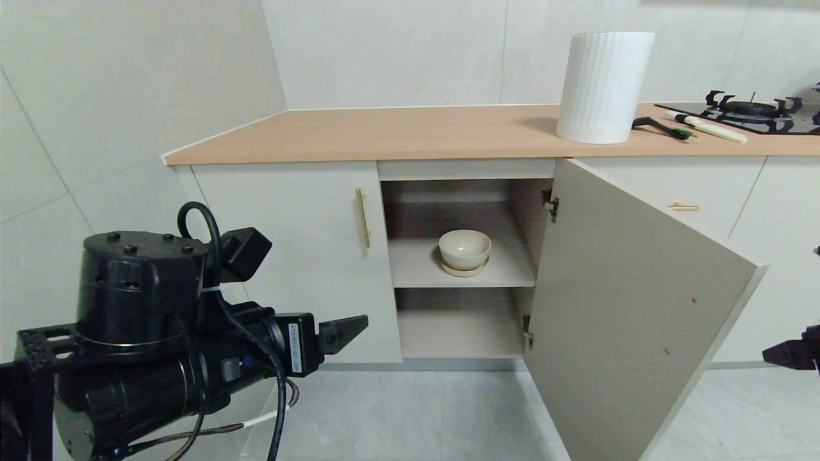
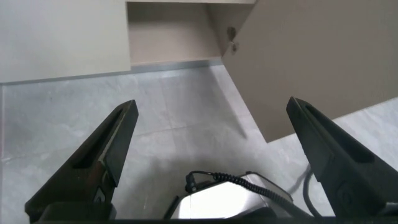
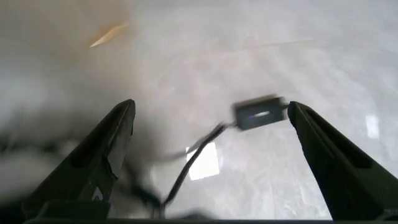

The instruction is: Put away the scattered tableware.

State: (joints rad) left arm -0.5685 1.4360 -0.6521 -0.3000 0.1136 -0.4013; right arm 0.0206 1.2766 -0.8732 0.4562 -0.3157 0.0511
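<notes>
We mark the bowl [image 1: 464,248] and plate [image 1: 464,271] as cream. The cabinet doors [image 1: 628,307] are pale grey-beige, and the handle [image 1: 362,218] is gold. The worktop [image 1: 384,134] is light wood-toned. The jar [image 1: 604,86] is white with vertical ribbing. The hob [image 1: 749,118], left end effector [image 2: 212,107] and right end effector [image 3: 211,107] are black. The floor [image 1: 416,410] is pale grey, faintly veined.

1. The counter [image 1: 384,131] top looks like matt, smooth wood.
2. The bowl [image 1: 464,248] looks like glazed ceramic, softly glossy.
3. The cabinet door [image 1: 628,307] is matt and smooth; the handle [image 1: 362,218] is brassy metal.
4. The floor [image 1: 416,410] is glossy tile.
5. My left claw [image 2: 211,106] is matt black.
</notes>
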